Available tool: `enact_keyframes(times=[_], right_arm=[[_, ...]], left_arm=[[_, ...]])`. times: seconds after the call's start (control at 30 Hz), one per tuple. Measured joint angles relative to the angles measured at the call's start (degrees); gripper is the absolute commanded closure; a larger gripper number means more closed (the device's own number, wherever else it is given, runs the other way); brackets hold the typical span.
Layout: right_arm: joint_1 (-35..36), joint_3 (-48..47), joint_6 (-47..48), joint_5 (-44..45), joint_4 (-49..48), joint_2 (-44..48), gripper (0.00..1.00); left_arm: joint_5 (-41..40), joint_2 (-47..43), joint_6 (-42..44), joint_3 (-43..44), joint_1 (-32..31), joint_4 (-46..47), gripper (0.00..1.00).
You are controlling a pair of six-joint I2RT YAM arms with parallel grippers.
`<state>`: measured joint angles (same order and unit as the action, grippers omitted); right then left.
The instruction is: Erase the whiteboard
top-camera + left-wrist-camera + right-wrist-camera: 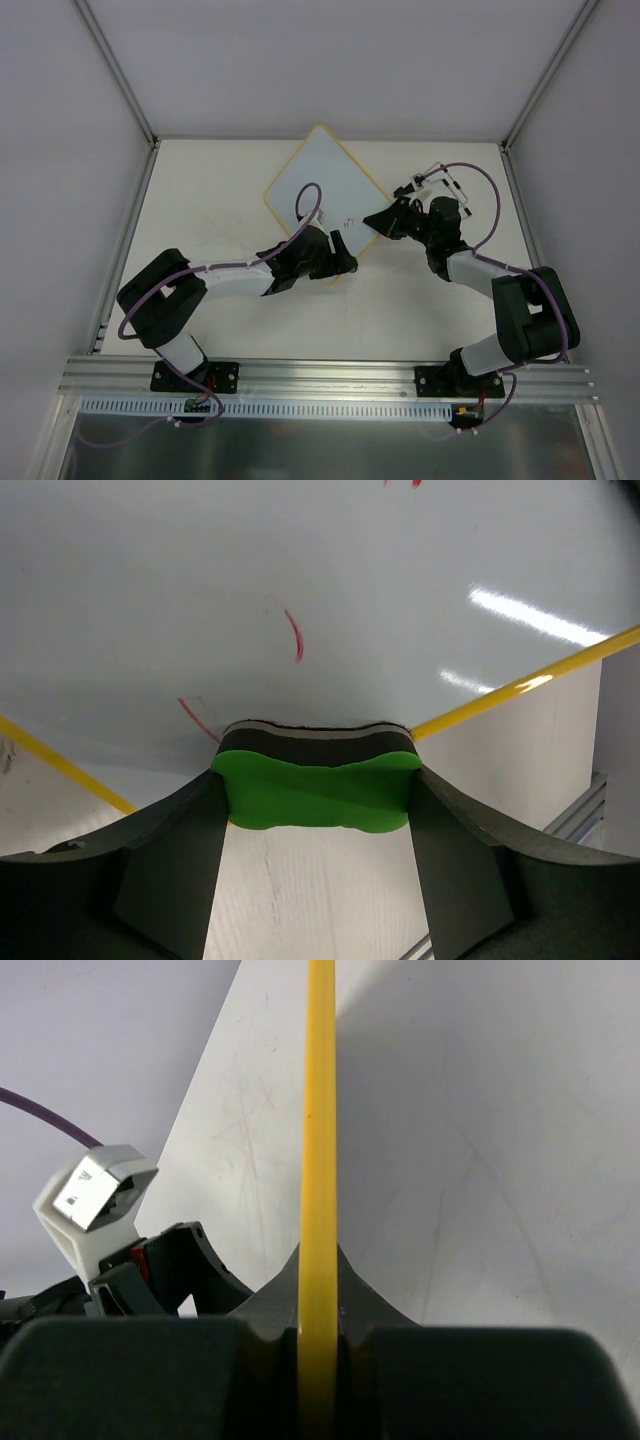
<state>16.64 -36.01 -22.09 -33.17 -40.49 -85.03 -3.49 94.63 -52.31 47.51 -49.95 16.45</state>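
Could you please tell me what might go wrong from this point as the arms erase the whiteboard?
1. The right gripper pinches only the thin yellow frame of the whiteboard, so wiping pressure may pivot the board or pull it loose.
2. The green eraser in the left gripper sits near the board's corner; a stroke could slip off the edge.
3. Red marks are left on the board, and the two grippers are close together, so they might collide.

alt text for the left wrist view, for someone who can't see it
A green eraser clamped in the left gripper sits at the near corner of the whiteboard. A few thin red strokes mark its white surface, and its yellow frame runs off to both sides.
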Motion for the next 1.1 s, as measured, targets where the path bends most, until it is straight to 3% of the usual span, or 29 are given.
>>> enact_keyframes(times=[0.43,0.77,1.1], right_arm=[[0.9,-0.4,5.2,-5.5,-4.1,0.0,1.0],[2.1,-1.1,5.7,-5.3,-4.9,-0.8,1.0],[3.5,-1.2,1.5,-8.1,-0.4,-2.4,1.0]], left_arm=[[5.8,-1.3,-3.5,-5.4,1.5,0.2,1.0],[5.9,-1.9,8.4,3.4,3.0,-12.0,1.0],[-1.7,-4.5,12.7,11.0,11.3,-10.2,1.0]])
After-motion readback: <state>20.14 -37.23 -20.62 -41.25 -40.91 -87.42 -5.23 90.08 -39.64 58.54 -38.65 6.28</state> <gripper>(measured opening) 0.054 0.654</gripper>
